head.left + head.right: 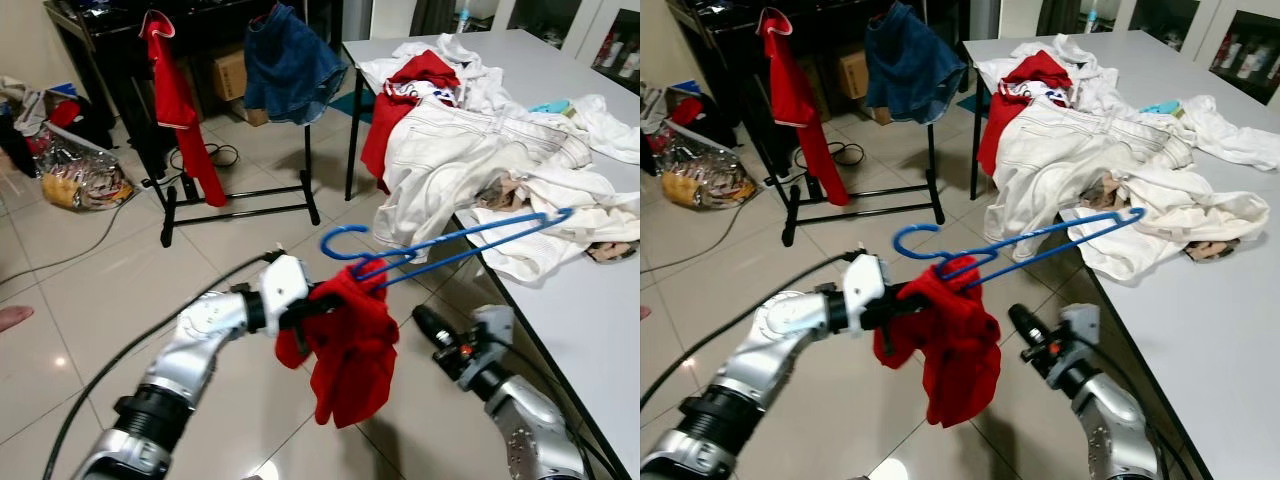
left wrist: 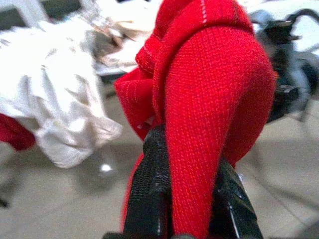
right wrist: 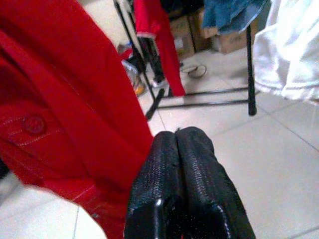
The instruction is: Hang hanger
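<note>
Red garment (image 1: pixel 345 345) is clamped by left gripper (image 1: pixel 318 305); right gripper (image 1: pixel 428 322) is closed, empty. Blue hanger (image 1: pixel 450 245), merely snagged, risks slipping.

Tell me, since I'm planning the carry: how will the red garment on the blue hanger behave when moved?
Likely floppy: the red garment droops in folds below the left end effector. It may slip, bunched at one end of the tilted blue hanger.

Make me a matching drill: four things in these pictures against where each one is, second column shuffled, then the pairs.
1. blue hanger
2. red garment
3. denim piece
4. white trousers

A. draped on the black rack
B. piled on the white table
C. pinched in the left gripper
D. in the air, hooked into the red cloth

1-D, 2-C, 3-A, 4-B
</note>
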Robot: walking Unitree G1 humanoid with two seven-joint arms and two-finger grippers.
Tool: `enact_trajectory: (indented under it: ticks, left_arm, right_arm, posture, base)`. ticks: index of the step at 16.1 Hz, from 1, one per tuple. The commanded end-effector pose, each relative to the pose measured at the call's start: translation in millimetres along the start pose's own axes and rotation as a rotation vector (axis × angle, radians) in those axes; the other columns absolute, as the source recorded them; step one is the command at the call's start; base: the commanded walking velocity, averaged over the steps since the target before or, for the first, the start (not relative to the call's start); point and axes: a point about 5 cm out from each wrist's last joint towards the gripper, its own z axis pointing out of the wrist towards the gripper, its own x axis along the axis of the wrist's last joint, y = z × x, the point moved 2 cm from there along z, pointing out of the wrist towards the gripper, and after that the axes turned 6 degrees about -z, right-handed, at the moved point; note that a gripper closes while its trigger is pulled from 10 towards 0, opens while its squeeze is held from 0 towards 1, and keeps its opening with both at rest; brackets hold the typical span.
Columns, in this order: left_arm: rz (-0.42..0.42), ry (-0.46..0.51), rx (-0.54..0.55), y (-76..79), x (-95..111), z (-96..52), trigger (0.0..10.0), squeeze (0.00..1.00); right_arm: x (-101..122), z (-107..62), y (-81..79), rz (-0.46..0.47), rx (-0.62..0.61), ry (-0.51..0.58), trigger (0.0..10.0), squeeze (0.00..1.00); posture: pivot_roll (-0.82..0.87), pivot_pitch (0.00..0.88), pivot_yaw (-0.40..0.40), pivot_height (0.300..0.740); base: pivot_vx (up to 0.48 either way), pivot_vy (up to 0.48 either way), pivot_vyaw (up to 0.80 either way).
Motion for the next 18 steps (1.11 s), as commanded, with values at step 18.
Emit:
enact_trajectory:
  ticks: [18]
  left_arm:
    - [-0.353,0.078,-0.065,54.7,6.8,-53.7,10.0,0.0]
  right_arm:
    - [-51.3,-38.4,-0.7,-0.395,0.028,-0.284,10.0,0.0]
  posture:
    - [-0.12,0.0,0.028,0.74]
  base:
    - [0.0,0.0,0.0]
